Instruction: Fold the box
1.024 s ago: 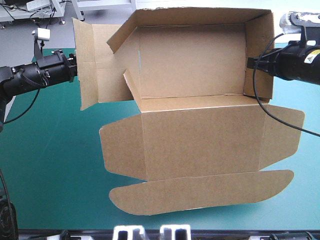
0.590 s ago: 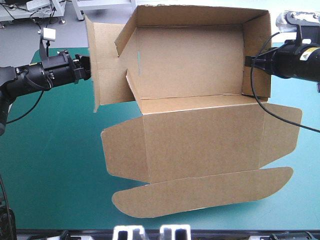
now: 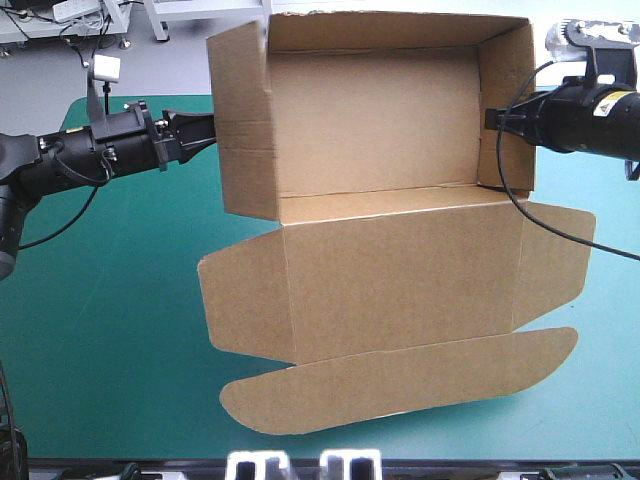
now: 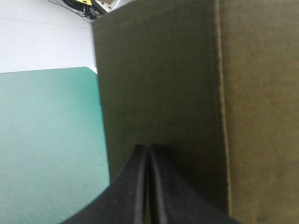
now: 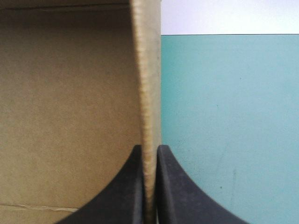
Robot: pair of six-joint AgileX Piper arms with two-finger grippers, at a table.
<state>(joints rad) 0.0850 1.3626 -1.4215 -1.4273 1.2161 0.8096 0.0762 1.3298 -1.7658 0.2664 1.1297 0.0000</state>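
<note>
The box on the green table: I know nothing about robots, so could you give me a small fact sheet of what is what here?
Box: brown board, an open tray with walls raised
Lid: flat on the table, toward the near edge
Left gripper: shut, tips against the outer face of the left wall
Right gripper: shut on the box, the right wall edge between its fingers
Table cover: teal-green
</note>
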